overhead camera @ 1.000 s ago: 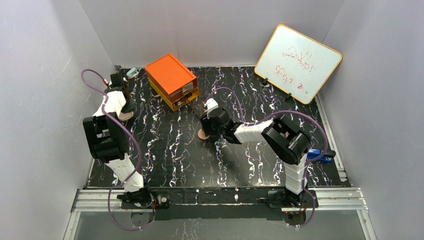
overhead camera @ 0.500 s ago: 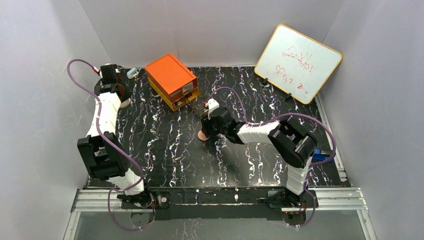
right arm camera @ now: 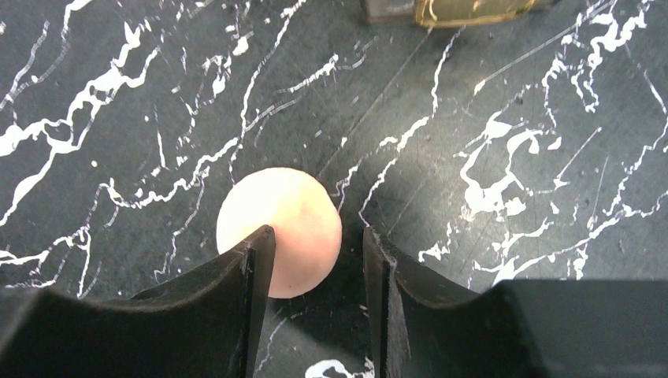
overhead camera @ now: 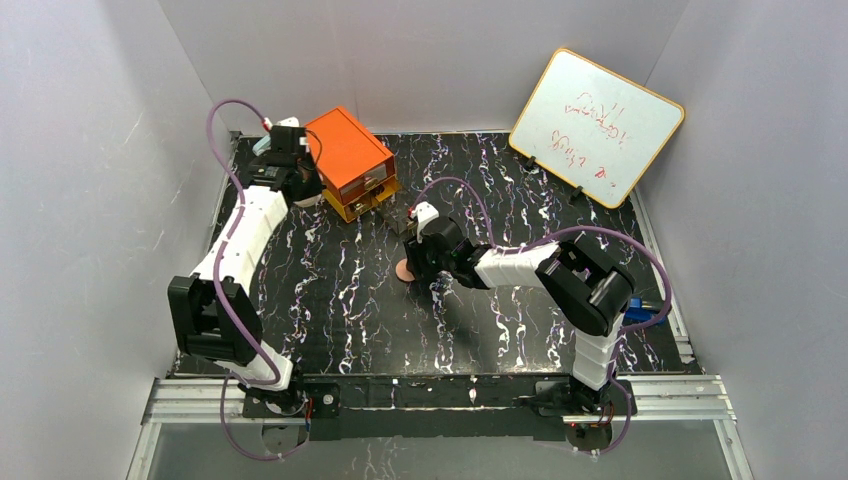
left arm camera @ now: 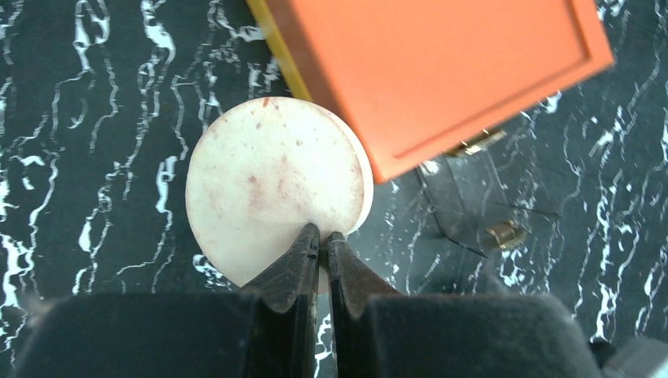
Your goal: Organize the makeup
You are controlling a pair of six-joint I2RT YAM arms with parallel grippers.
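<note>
My left gripper is shut on the edge of a round pale peach disc with reddish specks. It holds the disc above the table beside the orange drawer box. In the top view this gripper is at the box's left front corner. My right gripper is open, low over the table. A second peach-pink disc lies flat there, partly between its fingers and under the left one. The top view shows that disc next to the right gripper. The pink stick is out of view.
The orange box stands at the back left, with a clear drawer and gold knob pulled out at its front. A whiteboard leans at the back right. A blue object lies at the right edge. A gold-brown edge shows ahead of the right gripper.
My left arm has swung right from the back left corner to the orange box, carrying the disc. My right gripper has barely moved over the other disc.
</note>
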